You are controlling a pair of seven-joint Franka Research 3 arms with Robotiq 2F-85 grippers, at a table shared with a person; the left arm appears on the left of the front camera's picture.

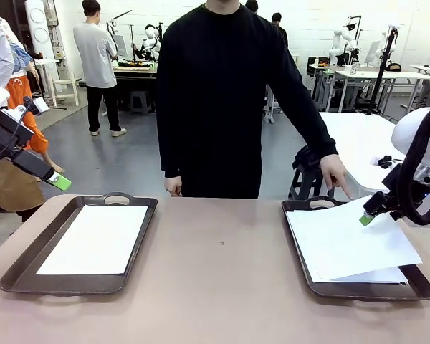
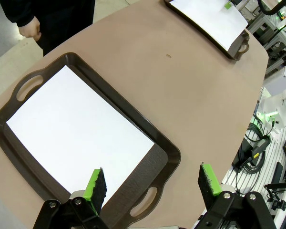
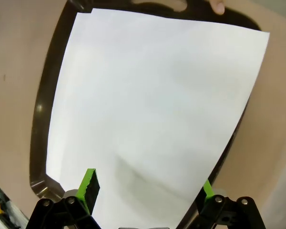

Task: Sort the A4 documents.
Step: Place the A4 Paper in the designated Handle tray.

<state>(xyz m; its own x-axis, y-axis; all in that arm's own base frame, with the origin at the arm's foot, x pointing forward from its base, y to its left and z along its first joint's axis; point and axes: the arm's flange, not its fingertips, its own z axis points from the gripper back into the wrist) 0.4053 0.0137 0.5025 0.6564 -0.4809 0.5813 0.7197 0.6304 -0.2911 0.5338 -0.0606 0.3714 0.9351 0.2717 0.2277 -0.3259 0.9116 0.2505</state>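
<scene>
Over on the robot's right, a loose stack of plain white A4 paper sheets (image 1: 347, 244) sits in a dark brown plastic tray with moulded handles (image 1: 358, 289); the top sheet lies skewed, its corner hanging past the tray's outer rim, with another sheet's edge peeking out beneath it at the near side. On the robot's left, a single white A4 sheet (image 1: 97, 239) lies flat and square inside a second dark brown handled tray (image 1: 29, 276), brown rim showing all round it. Both trays rest on the smooth tan tabletop (image 1: 222, 287), well apart from each other.

The right gripper (image 1: 369, 213) hangs just above the skewed top sheet near the tray's far end, its green-padded fingers spread wide with nothing between them. The left gripper (image 2: 152, 183) is raised off the table beyond the left tray's outer side, jaws also wide apart and empty.

Across the table stands a person in a black long-sleeved top (image 1: 218, 93); one hand (image 1: 337, 174) reaches down with fingertips at the far handle of the right tray, the other hand (image 1: 173, 186) hangs near the table's far edge.
</scene>
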